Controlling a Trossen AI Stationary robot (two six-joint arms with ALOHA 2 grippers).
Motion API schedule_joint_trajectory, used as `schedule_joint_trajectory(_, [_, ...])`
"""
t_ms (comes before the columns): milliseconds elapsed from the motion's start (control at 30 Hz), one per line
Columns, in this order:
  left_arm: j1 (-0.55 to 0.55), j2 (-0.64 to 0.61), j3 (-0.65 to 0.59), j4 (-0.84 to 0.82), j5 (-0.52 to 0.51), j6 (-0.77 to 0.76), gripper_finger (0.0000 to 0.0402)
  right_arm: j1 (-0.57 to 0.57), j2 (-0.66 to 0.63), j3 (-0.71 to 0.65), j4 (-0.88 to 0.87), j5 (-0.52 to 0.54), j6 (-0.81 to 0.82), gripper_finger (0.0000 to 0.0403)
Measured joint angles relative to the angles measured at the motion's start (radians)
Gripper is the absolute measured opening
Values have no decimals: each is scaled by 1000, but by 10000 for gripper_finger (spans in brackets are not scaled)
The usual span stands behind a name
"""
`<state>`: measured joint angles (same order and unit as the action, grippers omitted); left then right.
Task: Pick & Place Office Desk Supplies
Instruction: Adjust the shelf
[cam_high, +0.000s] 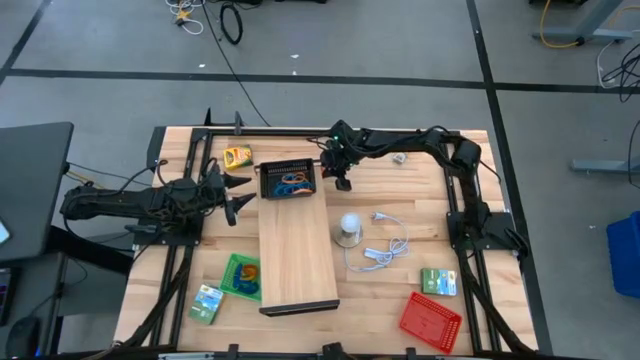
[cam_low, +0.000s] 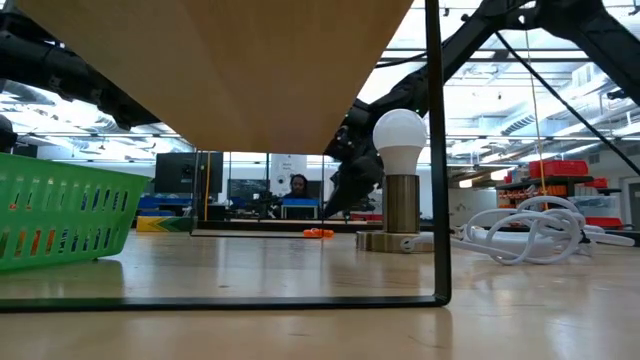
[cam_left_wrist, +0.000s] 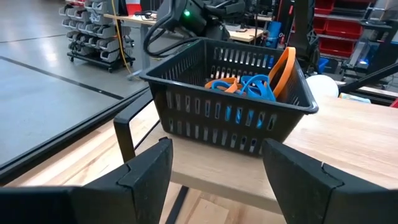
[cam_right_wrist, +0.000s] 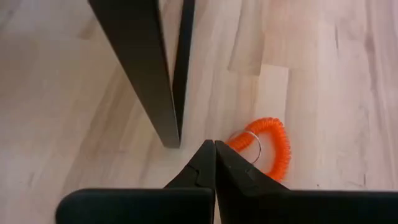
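Note:
An orange coil band with a metal ring (cam_right_wrist: 264, 144) lies flat on the table beside the wooden board's black leg (cam_right_wrist: 149, 68); in the low view the orange coil band (cam_low: 318, 233) shows beyond the board. My right gripper (cam_right_wrist: 214, 146) is shut, its tips pointing slantwise down right next to the coil's ring; from above my right gripper (cam_high: 342, 183) stands just right of the black basket (cam_high: 290, 180). That basket (cam_left_wrist: 230, 99) sits on the board's far end and holds blue and orange loops (cam_left_wrist: 249, 84). My left gripper (cam_left_wrist: 214, 162) waits open at the table's left, facing the basket. My right gripper has its shut fingertips (cam_right_wrist: 224, 155) at the ring side of the orange coil (cam_right_wrist: 245, 142), coming slantwise from above. I cannot tell whether they touch it. Nothing shows between the fingers, and the coil lies flat on the table.
A round lamp with a white bulb (cam_high: 348, 228) and a white cable (cam_high: 385, 250) lie right of the board (cam_high: 297, 250). A green tray (cam_high: 243, 275), a red tray (cam_high: 431, 318), small green boxes (cam_high: 438, 282) (cam_high: 207, 303) and a yellow item (cam_high: 237, 156) are spread around.

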<state>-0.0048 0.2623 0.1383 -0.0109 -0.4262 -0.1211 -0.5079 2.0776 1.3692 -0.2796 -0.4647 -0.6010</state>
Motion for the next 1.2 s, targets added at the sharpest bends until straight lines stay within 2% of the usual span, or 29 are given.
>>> schedule_joint_trajectory(500, [0, 0, 1, -13, -2, -21, 252, 7, 52, 65, -69, 76, -13, 0])
schedule_joint_trajectory(800, [0, 0, 1, -16, -2, -25, 252, 30, 50, 78, -127, 189, 10, 0])
schedule_joint_trajectory(1200, [0, 0, 1, -23, 1, -30, 252, 43, 50, 131, -143, 155, -2, 0])
